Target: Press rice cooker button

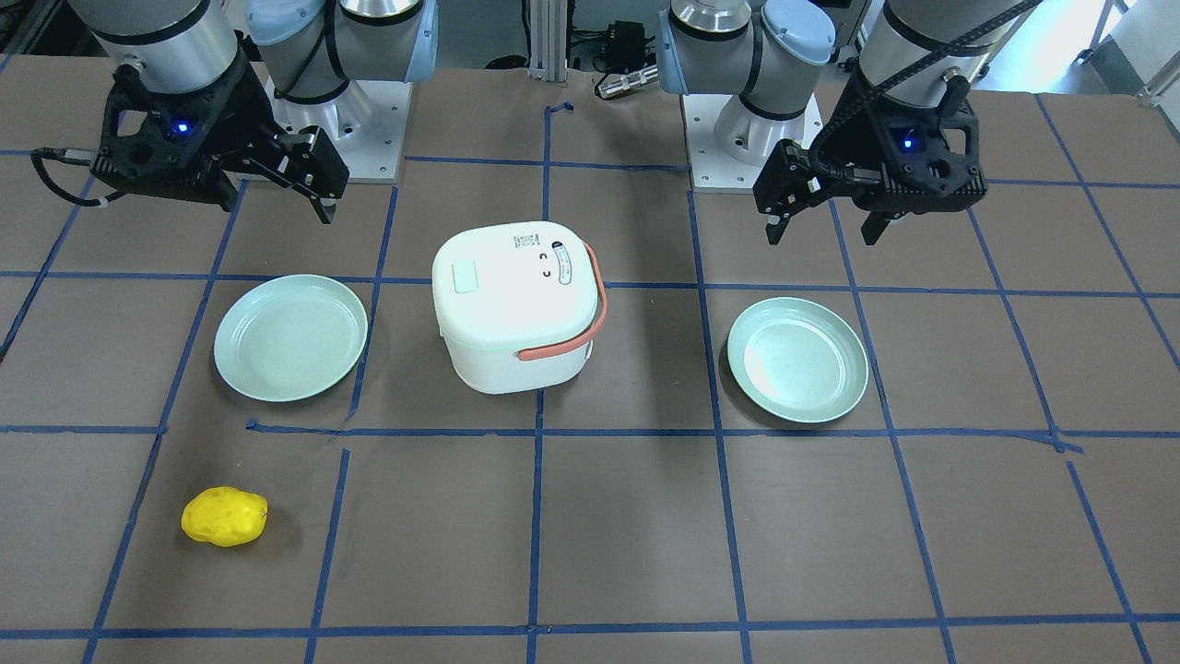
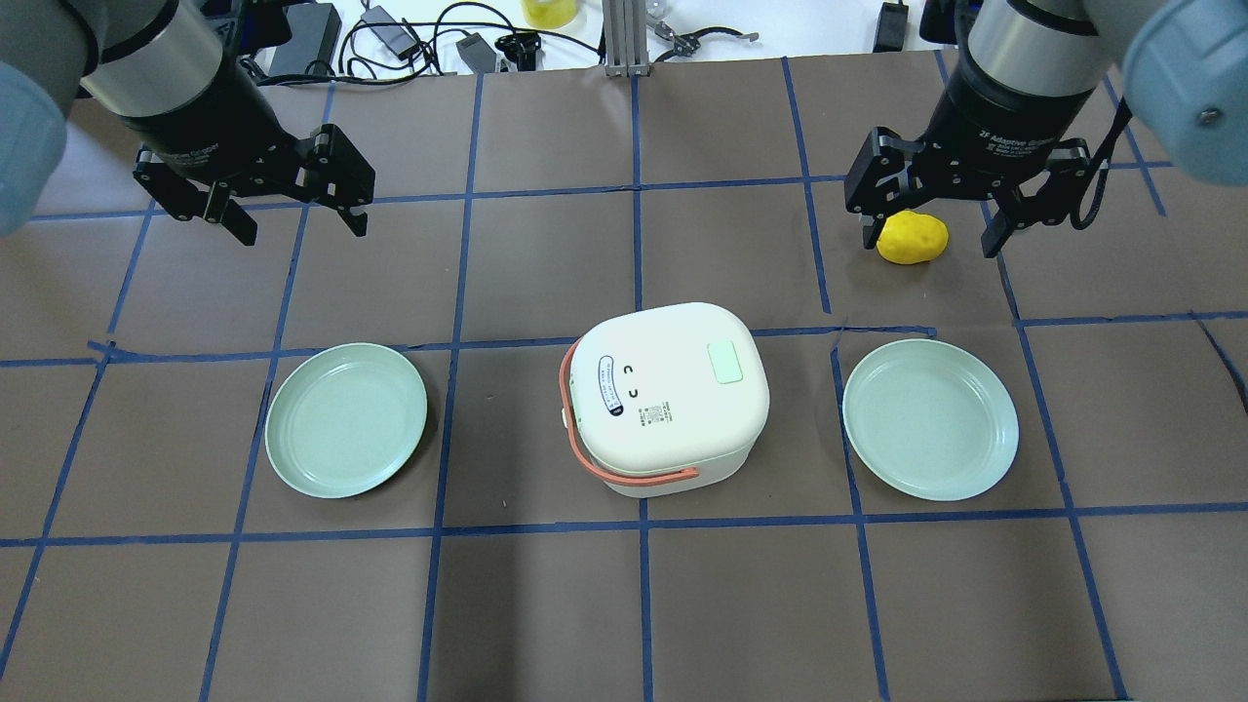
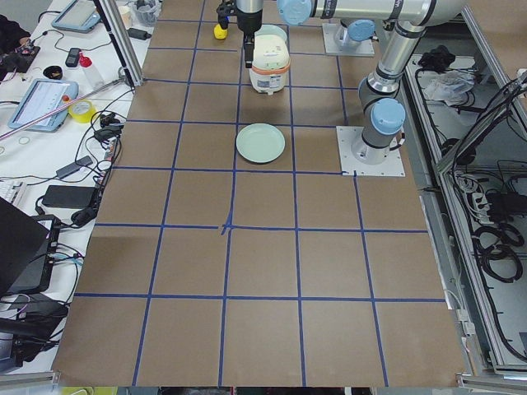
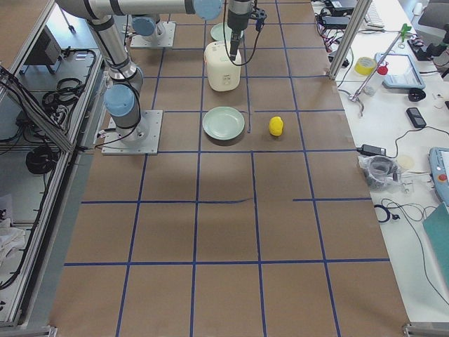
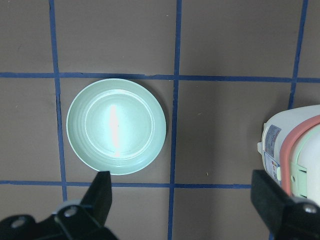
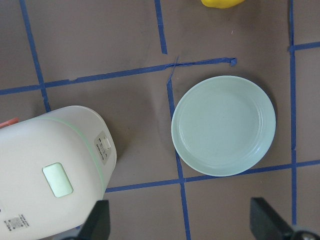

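The white rice cooker (image 2: 673, 395) with an orange handle stands at the table's middle, lid shut. It has a pale green button (image 2: 726, 362) on its lid, which also shows in the front view (image 1: 465, 277) and the right wrist view (image 6: 58, 180). My left gripper (image 2: 297, 222) hovers open and empty beyond and left of the cooker. My right gripper (image 2: 931, 239) hovers open and empty beyond and right of it, high over the table, where a yellow potato-like object (image 2: 912, 237) lies. Neither gripper touches the cooker.
Two pale green plates lie on either side of the cooker, one on my left (image 2: 346, 419) and one on my right (image 2: 931, 419). Blue tape lines grid the brown table. Cables and gear lie past the far edge (image 2: 439, 39).
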`<action>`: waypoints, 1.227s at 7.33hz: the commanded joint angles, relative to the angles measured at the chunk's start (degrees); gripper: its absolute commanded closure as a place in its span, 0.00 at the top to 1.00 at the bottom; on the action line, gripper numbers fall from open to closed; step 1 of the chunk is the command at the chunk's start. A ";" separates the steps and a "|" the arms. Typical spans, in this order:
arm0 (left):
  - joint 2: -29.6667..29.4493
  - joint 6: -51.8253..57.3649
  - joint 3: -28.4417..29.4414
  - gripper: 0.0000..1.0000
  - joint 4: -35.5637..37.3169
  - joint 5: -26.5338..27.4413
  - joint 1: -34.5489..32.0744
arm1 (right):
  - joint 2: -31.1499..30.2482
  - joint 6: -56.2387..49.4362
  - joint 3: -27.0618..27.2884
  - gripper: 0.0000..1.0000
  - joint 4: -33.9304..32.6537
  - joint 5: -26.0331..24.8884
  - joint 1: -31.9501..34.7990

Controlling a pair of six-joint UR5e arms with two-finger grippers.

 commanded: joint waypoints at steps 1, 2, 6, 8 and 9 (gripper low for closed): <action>0.00 0.00 0.00 1.00 0.00 0.00 0.00 | 0.00 -0.05 0.09 1.00 0.00 -0.07 0.02; 0.00 0.00 0.00 1.00 0.00 0.00 0.00 | 0.00 0.39 0.27 1.00 0.00 -0.07 0.10; 0.00 -0.09 0.00 1.00 0.00 0.00 0.00 | 0.00 0.92 0.44 1.00 0.00 0.45 0.19; 0.00 0.00 0.00 1.00 0.00 0.00 0.00 | 0.09 5.71 0.62 1.00 -0.61 1.07 0.98; 0.00 0.00 0.00 1.00 0.00 0.00 0.00 | 0.87 6.88 0.88 0.82 -0.79 1.16 3.07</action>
